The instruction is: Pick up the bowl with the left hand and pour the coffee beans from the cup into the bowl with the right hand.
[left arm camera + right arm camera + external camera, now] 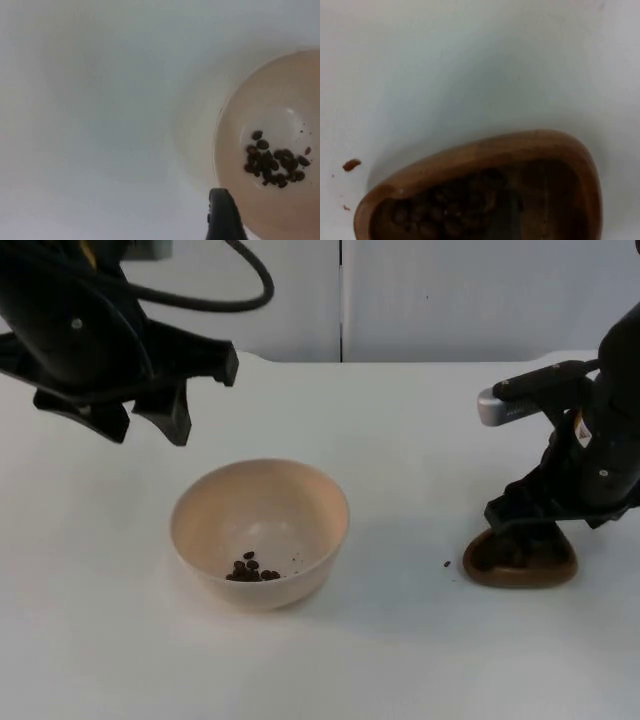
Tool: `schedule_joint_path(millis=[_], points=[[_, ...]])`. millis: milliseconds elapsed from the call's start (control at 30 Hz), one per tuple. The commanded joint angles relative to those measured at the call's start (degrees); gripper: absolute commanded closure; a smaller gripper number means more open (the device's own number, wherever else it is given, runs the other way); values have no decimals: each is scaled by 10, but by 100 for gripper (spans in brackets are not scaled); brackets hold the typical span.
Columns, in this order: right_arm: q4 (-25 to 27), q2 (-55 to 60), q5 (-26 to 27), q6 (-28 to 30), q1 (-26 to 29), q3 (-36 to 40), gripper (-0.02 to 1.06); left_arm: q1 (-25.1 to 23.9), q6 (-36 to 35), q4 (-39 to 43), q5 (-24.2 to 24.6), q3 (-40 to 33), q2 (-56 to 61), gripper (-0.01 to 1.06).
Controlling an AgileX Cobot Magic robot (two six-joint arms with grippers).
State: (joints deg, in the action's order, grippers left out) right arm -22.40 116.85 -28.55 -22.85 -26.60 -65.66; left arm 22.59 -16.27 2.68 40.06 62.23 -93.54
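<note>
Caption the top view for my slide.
Left hand hovers above beige bowl with few coffee beans; right hand at brown wooden cup.

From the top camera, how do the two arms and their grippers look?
Both arms are black with bulky housings. The left gripper has two wedge-shaped black fingers. The right gripper is blocky, with a grey cylindrical part and a small yellow-white label on the arm above it.

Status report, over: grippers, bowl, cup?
Left gripper hovers behind cream bowl, few coffee beans inside. Right gripper at brown wooden cup. Stray bean on white table.
</note>
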Motion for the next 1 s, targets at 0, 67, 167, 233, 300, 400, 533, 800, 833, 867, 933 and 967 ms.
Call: schedule_joint_path(millis=[0, 67, 167, 233, 300, 400, 533, 800, 833, 867, 933, 967], points=[[4, -12, -12, -3, 1, 1, 35, 2, 6, -1, 10, 2, 33, 57], [5, -18, -18, -3, 1, 1, 35, 2, 6, -1, 10, 2, 37, 57], [16, -48, -34, -3, 1, 1, 35, 2, 12, -1, 23, 2, 60, 57], [17, -60, -39, -2, 1, 1, 35, 2, 14, 0, 26, 2, 65, 57], [17, -89, -51, -1, 1, 1, 35, 2, 14, 6, 32, 2, 79, 57], [21, -121, -64, 0, 1, 1, 35, 2, 14, 6, 35, 2, 92, 57], [24, -186, -86, 5, 1, 1, 35, 2, 14, 8, 47, 2, 118, 57], [67, -323, -131, 55, 1, 1, 35, 2, 14, 8, 64, 2, 174, 57], [70, -339, -141, 58, 1, 1, 35, 2, 14, 8, 67, 2, 184, 57], [77, -357, -148, 60, 1, 1, 35, 2, 14, 8, 70, 2, 194, 57], [78, -375, -156, 60, 1, 1, 35, 2, 14, 11, 71, 2, 205, 57], [78, -389, -160, 65, 1, 1, 35, 2, 14, 11, 73, 2, 214, 57]])
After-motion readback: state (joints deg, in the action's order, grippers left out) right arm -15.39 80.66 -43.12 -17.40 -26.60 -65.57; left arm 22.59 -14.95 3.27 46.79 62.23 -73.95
